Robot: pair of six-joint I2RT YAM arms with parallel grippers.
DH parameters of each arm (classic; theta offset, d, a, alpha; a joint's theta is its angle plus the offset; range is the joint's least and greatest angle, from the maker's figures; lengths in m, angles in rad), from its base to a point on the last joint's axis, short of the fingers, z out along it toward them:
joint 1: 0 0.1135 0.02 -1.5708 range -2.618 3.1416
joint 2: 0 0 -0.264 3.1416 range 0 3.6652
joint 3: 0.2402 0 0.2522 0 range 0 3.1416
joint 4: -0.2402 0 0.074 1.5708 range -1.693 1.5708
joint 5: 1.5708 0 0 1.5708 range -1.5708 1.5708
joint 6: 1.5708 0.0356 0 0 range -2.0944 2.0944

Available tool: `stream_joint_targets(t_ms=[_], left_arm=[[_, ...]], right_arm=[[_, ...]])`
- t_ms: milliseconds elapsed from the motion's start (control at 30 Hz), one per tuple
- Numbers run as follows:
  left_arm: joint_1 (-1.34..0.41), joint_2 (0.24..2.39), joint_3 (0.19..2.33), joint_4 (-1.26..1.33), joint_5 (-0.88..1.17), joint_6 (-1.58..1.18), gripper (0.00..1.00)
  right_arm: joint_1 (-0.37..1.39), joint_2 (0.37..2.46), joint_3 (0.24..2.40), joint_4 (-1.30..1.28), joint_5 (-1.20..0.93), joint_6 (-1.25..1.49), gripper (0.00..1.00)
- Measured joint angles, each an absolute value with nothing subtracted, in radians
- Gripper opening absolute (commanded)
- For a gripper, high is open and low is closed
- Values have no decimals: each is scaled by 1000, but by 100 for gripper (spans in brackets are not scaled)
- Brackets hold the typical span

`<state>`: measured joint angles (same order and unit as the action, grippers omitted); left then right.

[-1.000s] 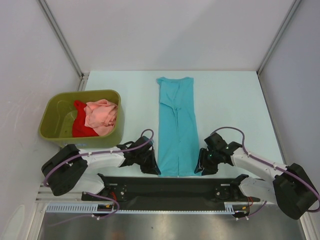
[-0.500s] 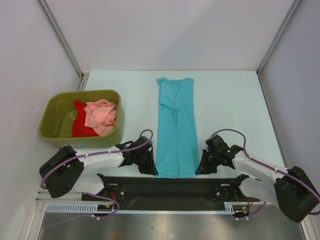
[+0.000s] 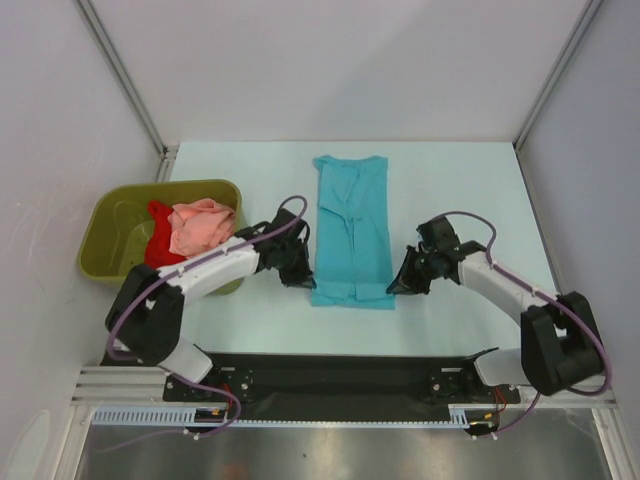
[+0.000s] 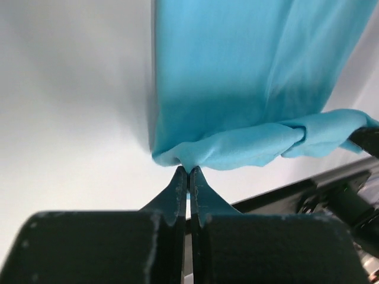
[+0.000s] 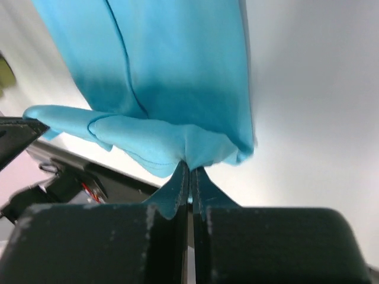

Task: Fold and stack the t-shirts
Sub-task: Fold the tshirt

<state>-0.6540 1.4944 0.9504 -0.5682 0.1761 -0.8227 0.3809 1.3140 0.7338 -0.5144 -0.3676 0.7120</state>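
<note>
The left gripper and right gripper, each pinched tight on the turquoise t-shirt hem, have carried it up toward the shirt's collar. To my eye the halving fold is under way, not yet laid flat

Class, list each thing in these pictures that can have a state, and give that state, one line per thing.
turquoise t-shirt: folded into a long strip on the table, near hem bunched and pinched at both corners
left gripper: shut on the turquoise t-shirt
right gripper: shut on the turquoise t-shirt
salmon-pink t-shirt: crumpled in the tub
red t-shirt: crumpled, partly under the pink one
olive-green tub: upright, open
</note>
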Motion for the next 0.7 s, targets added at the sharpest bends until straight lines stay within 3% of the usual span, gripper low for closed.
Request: stream_joint_targets(t_ms=[267,700], left_arm=[[-546,1773,1279,-621,184,-733,0],[-447,2001,1562,-672,218,-702,0]], right_arm=[[271,1602,1014,-523,-416,606,0],[221,1880,1306,-558,-484,529,0]])
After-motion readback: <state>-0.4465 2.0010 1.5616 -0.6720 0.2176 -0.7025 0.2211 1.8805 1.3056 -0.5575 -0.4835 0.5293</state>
